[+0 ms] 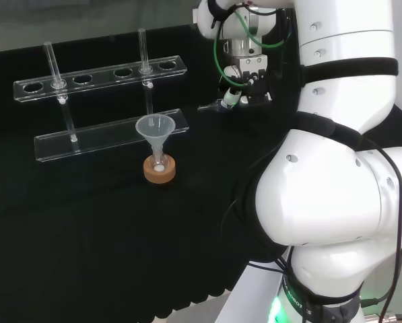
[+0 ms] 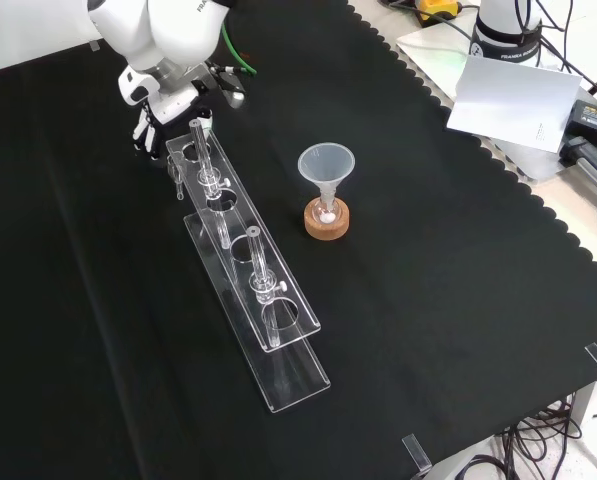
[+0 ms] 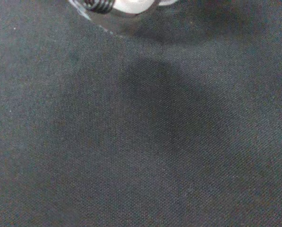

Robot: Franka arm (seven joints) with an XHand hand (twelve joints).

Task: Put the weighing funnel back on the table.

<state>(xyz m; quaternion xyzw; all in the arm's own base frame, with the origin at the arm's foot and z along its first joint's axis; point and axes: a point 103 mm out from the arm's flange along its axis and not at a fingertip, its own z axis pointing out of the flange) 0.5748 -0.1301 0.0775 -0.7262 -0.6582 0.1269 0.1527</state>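
Weighing funnel sits in the robot hand, at the right end of the clear rack in the head view. We see its clear tip poking left out of the curled fingers, which pinch it. We cannot tell whether the weighing funnel touches the cloth. In the wrist view a clear curved rim shows against the weave, and a soft shadow lies on the cloth beneath.

Desk is covered in black cloth, flat and unwrinkled. Its scalloped edge runs down the right side of the front view. Beyond that edge we note a white sheet and loose cables.

The rack has two upright clear posts. The funnel stands mouth up in a small flask on a cork ring, apart from the rack.

For open room, we see wide bare cloth on both sides of the rack in the front view. The near half of the desk in the head view is bare too. The tightest spot is at the robot hand, just beside the rack's far end.
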